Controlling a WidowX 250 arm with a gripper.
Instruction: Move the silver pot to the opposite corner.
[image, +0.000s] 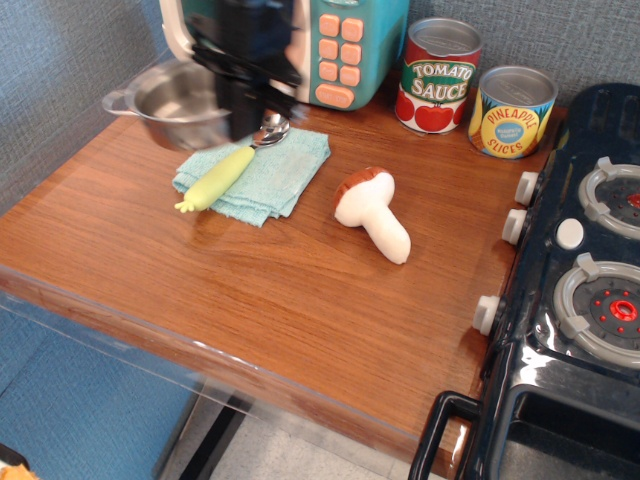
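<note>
Small shiny round steel pot (180, 102) aloft, pinched at rim by blurred black gripper (243, 112)
Light, rigid, slick — best gripped on rim wall, not thin wire handles

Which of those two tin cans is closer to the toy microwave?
The tomato sauce can, red and green, stands right beside the microwave. The yellow pineapple can sits farther right, toward the stove.

You've got the silver pot (178, 103) lifted clear of the table (250, 300), gripper (245, 105) clamped on its right rim (motion-blurred, fingers hard to make out). Below sits the teal cloth (262, 175) with the yellow-handled spoon (228, 170) on it. Mushroom (372, 213) lies mid-table; tomato can (437, 75) and pineapple can (511, 111) stand at the back, stove (580, 270) on the right.
</note>
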